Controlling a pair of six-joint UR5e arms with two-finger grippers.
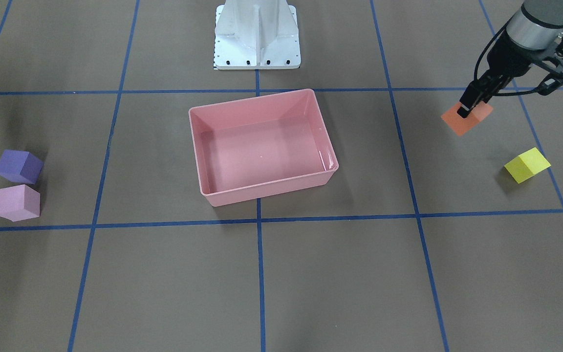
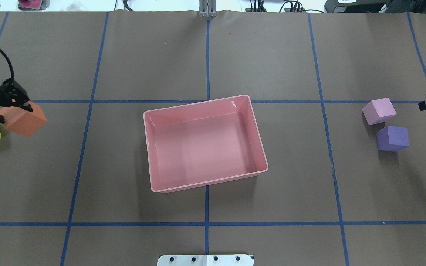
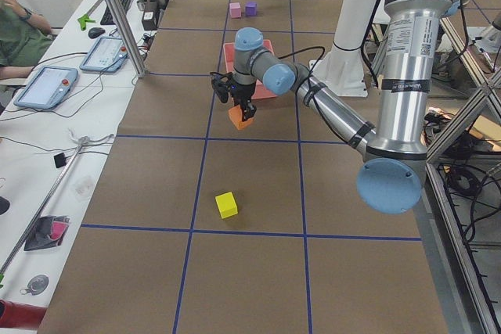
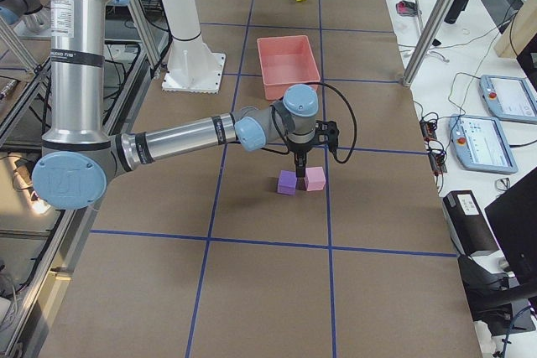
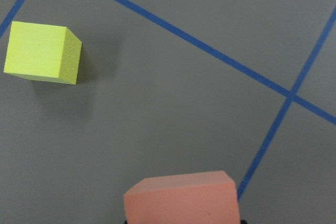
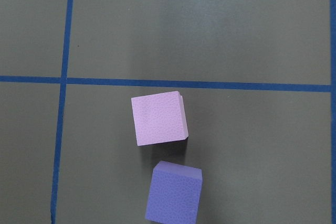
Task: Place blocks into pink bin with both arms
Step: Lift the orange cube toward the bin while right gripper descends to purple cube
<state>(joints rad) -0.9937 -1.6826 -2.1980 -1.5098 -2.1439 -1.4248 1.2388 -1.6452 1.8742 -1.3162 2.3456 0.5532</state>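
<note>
Grips the orange block (image 1: pixel 457 124) tight in the left gripper (image 1: pixel 465 111). Carry level across to the pink bin (image 1: pixel 262 189); release low inside.

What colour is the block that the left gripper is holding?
Orange. The held block shows best in the exterior front-facing view.
</note>
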